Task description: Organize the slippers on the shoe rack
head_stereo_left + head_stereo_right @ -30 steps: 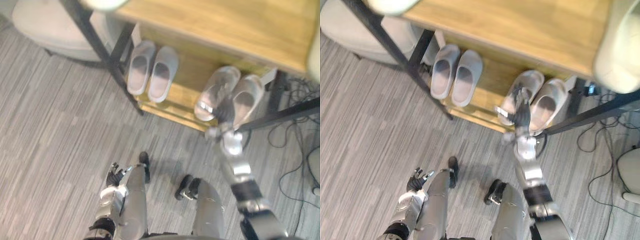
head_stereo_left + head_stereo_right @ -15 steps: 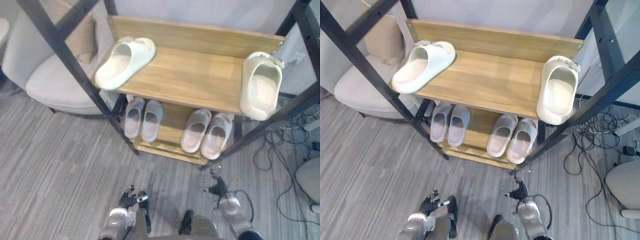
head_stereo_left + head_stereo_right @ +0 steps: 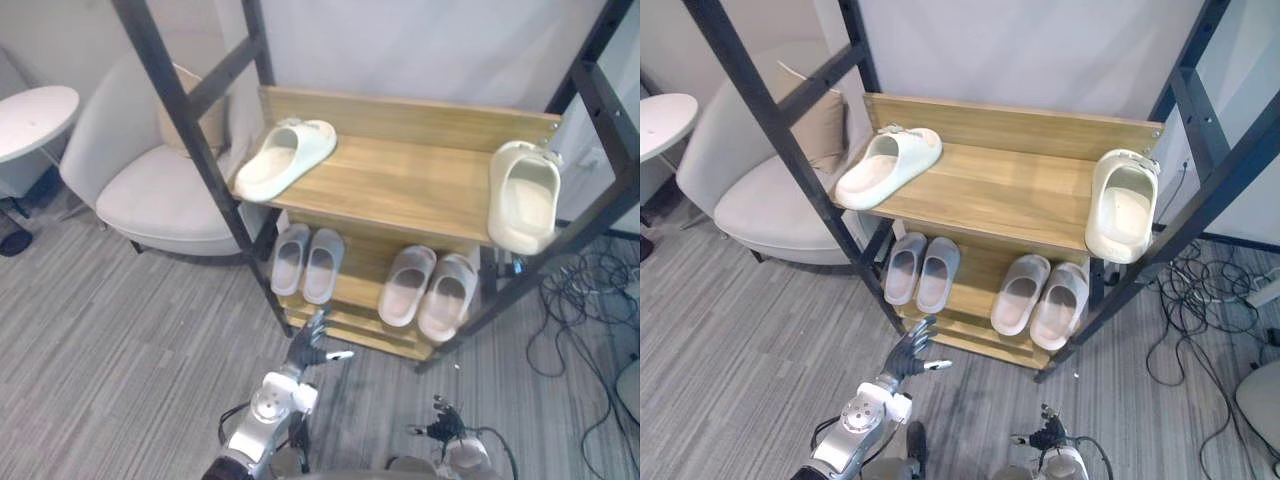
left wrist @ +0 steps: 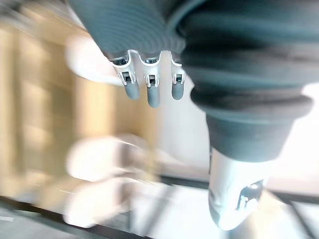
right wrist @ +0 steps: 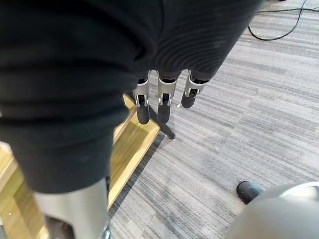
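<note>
The shoe rack point(image 3: 410, 185) has wooden shelves in a black frame. On its upper shelf a cream slipper point(image 3: 285, 158) lies at the left end, and a second cream slipper point(image 3: 525, 195) hangs over the front edge at the right end. The lower shelf holds a grey pair point(image 3: 305, 262) on the left and a pale pink pair point(image 3: 432, 290) on the right. My left hand point(image 3: 308, 345) is raised in front of the rack's bottom edge, open with fingers spread and empty. My right hand point(image 3: 440, 432) hangs low over the floor, open, holding nothing.
A pale armchair point(image 3: 150, 180) with a tan cushion stands left of the rack, and a white round table point(image 3: 35, 110) is beyond it. Loose cables point(image 3: 590, 290) lie on the floor to the right. Black slanted posts point(image 3: 185, 105) frame the rack.
The camera has tilted up, bringing the whole rack into view. My right hand drew back from the pink pair and dropped low. My left hand rose towards the rack's front.
</note>
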Controlling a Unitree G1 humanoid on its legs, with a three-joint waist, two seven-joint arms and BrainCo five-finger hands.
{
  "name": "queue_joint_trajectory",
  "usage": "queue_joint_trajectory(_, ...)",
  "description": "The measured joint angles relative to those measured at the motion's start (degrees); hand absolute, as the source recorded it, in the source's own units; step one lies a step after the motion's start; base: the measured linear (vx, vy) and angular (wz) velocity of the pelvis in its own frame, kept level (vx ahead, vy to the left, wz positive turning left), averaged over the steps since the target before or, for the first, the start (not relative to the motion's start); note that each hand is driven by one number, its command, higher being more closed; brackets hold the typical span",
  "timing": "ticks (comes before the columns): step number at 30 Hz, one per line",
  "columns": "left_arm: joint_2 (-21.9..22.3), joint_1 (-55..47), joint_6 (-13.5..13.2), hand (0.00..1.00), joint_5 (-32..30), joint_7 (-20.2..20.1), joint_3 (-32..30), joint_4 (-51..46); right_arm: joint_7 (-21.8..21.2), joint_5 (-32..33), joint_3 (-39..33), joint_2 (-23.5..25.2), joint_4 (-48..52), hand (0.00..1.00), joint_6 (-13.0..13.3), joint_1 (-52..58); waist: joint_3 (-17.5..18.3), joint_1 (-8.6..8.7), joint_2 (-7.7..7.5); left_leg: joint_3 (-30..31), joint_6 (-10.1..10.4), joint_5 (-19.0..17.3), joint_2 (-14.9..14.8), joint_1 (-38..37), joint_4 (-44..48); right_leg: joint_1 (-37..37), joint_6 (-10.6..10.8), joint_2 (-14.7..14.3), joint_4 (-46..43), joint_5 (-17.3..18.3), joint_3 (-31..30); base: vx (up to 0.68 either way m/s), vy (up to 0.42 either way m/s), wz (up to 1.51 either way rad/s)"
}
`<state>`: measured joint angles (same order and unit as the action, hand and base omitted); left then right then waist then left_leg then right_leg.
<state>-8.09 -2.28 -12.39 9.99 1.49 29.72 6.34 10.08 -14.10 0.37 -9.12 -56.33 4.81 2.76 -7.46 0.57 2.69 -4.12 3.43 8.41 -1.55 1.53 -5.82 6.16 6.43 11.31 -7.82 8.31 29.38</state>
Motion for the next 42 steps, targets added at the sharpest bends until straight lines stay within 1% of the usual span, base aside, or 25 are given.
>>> queue_joint_trajectory(2,-0.52,0.21,-0.89,0.0,1.75,-0.75,0.76,-6.1,-0.04,0.02,0.08,0.07,-1.01,0.0,-0.13,-0.16,0.65,-0.2,0.19,0.02,-0.01,-0.05,0.05,0.0,-0.02,0.08,0.04,-0.07,0.39,-0.21,-0.09,0.0,0.0,0.0)
queue_joint_trajectory(6,-0.49,3.16,-1.48,0.0,5.19,-0.6,0.71,-12.46,-0.13,0.05,0.43,0.04,-1.0,0.0,-0.1,0.0,1.14,-0.45,0.35,0.04,-0.05,-0.12,-0.17,-0.8,-0.05,1.71,-0.61,-1.2,2.97,-1.13,-0.24,0.01,-0.022,-0.04)
queue_joint_trajectory(9,-0.52,5.84,-2.61,0.0,5.88,-0.16,-0.93,-15.16,-0.39,0.07,0.48,-0.01,-0.98,0.0,-0.09,0.08,1.67,-0.47,0.4,-0.04,-0.02,-0.15,-0.81,-0.92,-0.07,1.96,-0.9,-2.1,4.19,-1.84,-0.72,0.0,-0.054,-0.12)
queue_joint_trajectory(12,-1.13,9.12,-3.32,0.0,5.73,1.92,-3.67,-15.81,-0.69,0.07,0.71,-0.35,-0.93,0.0,-0.09,0.19,1.75,-0.45,0.42,-0.1,0.19,-0.3,-1.45,-1.69,-0.09,2.28,-1.1,-2.66,4.32,-1.98,-1.6,-0.01,-0.048,-0.15)
queue_joint_trajectory(15,-2.04,11.98,-3.57,0.0,4.09,3.94,-6.64,-15.14,-1.18,0.07,0.97,-0.75,-0.87,0.0,-0.09,1.13,2.93,-0.1,0.26,-0.39,0.49,-0.52,-1.92,-1.72,-0.1,2.39,-1.41,-3.28,5.31,-2.4,-2.12,0.0,-0.032,-0.11)
queue_joint_trajectory(18,-2.87,15.34,-3.56,0.0,2.02,5.52,-9.45,-10.71,-1.66,0.06,1.0,-0.91,-0.86,0.0,-0.09,1.67,2.93,-0.01,-0.02,-0.87,0.8,-0.75,-2.31,-2.48,-0.11,3.14,-1.7,-3.75,6.22,-2.76,-2.6,-0.01,-0.023,-0.13)
queue_joint_trajectory(20,-4.28,17.75,-3.49,0.0,0.93,6.43,-12.3,-6.19,-2.24,0.05,1.66,-1.06,-0.82,0.0,-0.09,1.91,3.16,0.25,-0.36,-1.73,1.15,-1.08,-2.73,-2.81,-0.11,3.0,-1.83,-4.04,6.38,-2.83,-3.46,-0.01,-0.02,-0.21)
queue_joint_trajectory(22,-6.43,21.08,-3.24,0.0,-0.12,7.69,-14.93,-1.35,-2.86,0.02,2.09,-1.03,-0.81,0.0,-0.1,2.33,3.22,0.55,-0.93,-2.43,1.42,-1.35,-3.17,-2.79,-0.11,2.85,-2.27,-4.43,7.31,-3.1,-4.27,0.0,-0.016,-0.23)
queue_joint_trajectory(24,-8.53,23.75,-2.9,0.0,-1.28,8.64,-17.44,2.56,-3.11,0.0,2.07,-1.18,-0.72,0.0,-0.11,2.5,3.46,0.61,-1.2,-3.67,1.61,-1.79,-3.45,-2.67,-0.1,1.96,-2.21,-4.71,7.5,-3.37,-5.57,0.01,-0.004,-0.33)
queue_joint_trajectory(27,-12.37,27.76,-2.02,0.0,-2.13,9.82,-20.12,7.63,-3.38,0.0,2.03,-1.17,-0.55,0.0,-0.11,2.85,3.47,1.42,-1.56,-4.79,1.67,-2.17,-3.54,-2.55,-0.08,1.31,-2.12,-4.8,7.81,-3.59,-6.66,0.04,-0.004,-0.21)
queue_joint_trajectory(28,-14.19,29.37,-1.59,0.0,-2.77,10.23,-21.18,9.35,-3.54,0.01,1.99,-1.18,-0.48,0.0,-0.11,3.1,3.39,1.95,-1.72,-4.94,1.6,-2.37,-3.5,-2.55,-0.07,1.19,-2.06,-4.79,8.04,-3.67,-7.07,0.06,0.0,-0.19)
queue_joint_trajectory(30,-16.96,32.28,-0.84,0.0,-3.78,10.85,-22.41,12.2,-4.01,0.01,1.86,-1.17,-0.12,0.0,-0.11,3.54,3.22,2.17,-2.01,-5.08,1.66,-2.55,-3.53,-2.54,-0.06,0.79,-2.02,-4.79,8.14,-4.02,-8.07,0.07,-0.001,-0.24)
queue_joint_trajectory(31,-17.56,32.9,-0.77,0.0,-3.95,10.87,-22.61,12.87,-4.14,0.01,1.81,-1.17,0.14,0.0,-0.12,3.62,3.16,2.2,-2.09,-5.09,1.67,-2.55,-3.53,-2.54,-0.06,0.66,-2.05,-4.78,8.21,-4.1,-8.2,0.07,-0.003,-0.32)
queue_joint_trajectory(33,-20.34,35.54,-0.5,0.0,-5.05,11.19,-23.3,15.29,-4.51,0.0,1.47,-1.16,1.65,0.0,-0.06,4.19,3.04,2.36,-2.29,-5.7,1.67,-2.55,-3.57,-2.25,-0.05,-0.5,-2.16,-4.62,8.15,-4.27,-9.59,0.05,0.004,-0.32)
queue_joint_trajectory(36,-21.92,38.07,-0.08,0.0,-5.81,12.01,-23.37,17.34,-4.65,0.01,0.49,-1.04,1.68,0.0,-0.06,4.17,2.83,2.52,-2.35,-6.46,1.67,-2.55,-3.5,-2.21,-0.05,-1.06,-2.29,-4.45,8.12,-4.42,-10.61,0.03,0.022,-0.22)
queue_joint_trajectory(38,-23.3,39.76,0.28,0.0,-6.58,12.13,-23.7,19.03,-4.84,0.01,0.3,-1.1,1.68,0.0,-0.06,4.18,2.46,2.62,-2.34,-6.9,1.67,-2.55,-3.55,-2.21,-0.05,-1.52,-2.36,-4.42,8.08,-4.6,-11.29,-0.01,0.021,-0.2)
queue_joint_trajectory(39,-24.65,41.24,0.59,0.0,-6.81,12.21,-23.73,20.8,-5.08,0.01,0.29,-1.11,1.68,0.0,-0.07,4.28,2.31,2.71,-2.28,-7.39,1.67,-2.56,-3.6,-1.87,-0.05,-2.23,-2.39,-4.37,7.87,-4.69,-11.62,-0.03,0.023,-0.14)
queue_joint_trajectory(42,-26.07,43.41,1.17,0.0,-8.3,12.2,-23.76,23.58,-5.33,0.02,0.22,-1.12,1.68,0.0,-0.07,4.67,2.04,2.79,-2.12,-7.84,1.64,-2.84,-3.7,-1.53,-0.05,-3.08,-2.38,-4.38,7.59,-4.89,-12.27,-0.03,0.033,-0.13)
